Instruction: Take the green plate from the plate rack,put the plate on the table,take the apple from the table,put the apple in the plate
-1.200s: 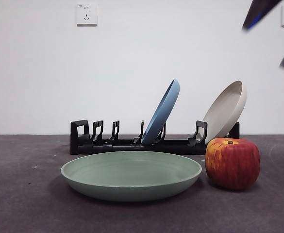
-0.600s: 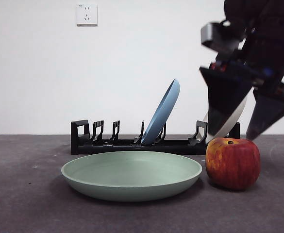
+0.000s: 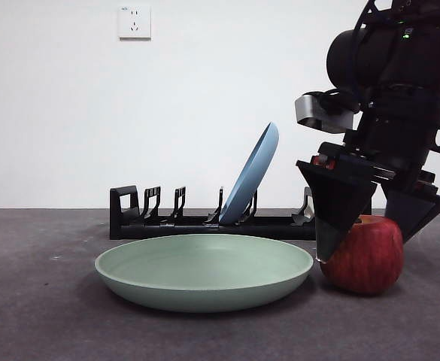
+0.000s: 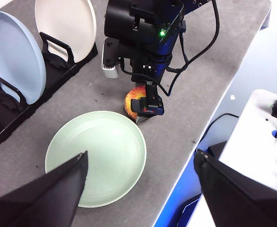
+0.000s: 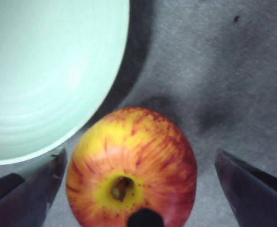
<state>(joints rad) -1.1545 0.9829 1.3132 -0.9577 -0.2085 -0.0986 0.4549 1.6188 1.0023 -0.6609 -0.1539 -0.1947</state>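
Note:
The green plate [image 3: 204, 271] lies flat on the table [image 3: 39, 316], in front of the plate rack [image 3: 174, 224]. The apple [image 3: 366, 263] stands upright on the table just right of the plate, close to its rim. My right gripper [image 3: 368, 248] has come down over the apple, open, with one jaw on each side and not touching it. The right wrist view shows the apple [image 5: 131, 165] between the jaws of this gripper [image 5: 138, 189], beside the plate [image 5: 43, 71]. My left gripper [image 4: 140, 156] is open and empty, high above the plate [image 4: 95, 163].
A blue plate [image 3: 251, 173] leans in the rack's middle slot. A beige plate [image 4: 65, 23] stands at the rack's [image 4: 15, 113] end, hidden behind the arm in the front view. The table's edge [image 4: 214, 109] runs close beyond the apple [image 4: 133, 101].
The right arm has come down from the top right corner. Its open jaws now straddle the apple and the arm hides the beige plate. The plate and apple have not moved.

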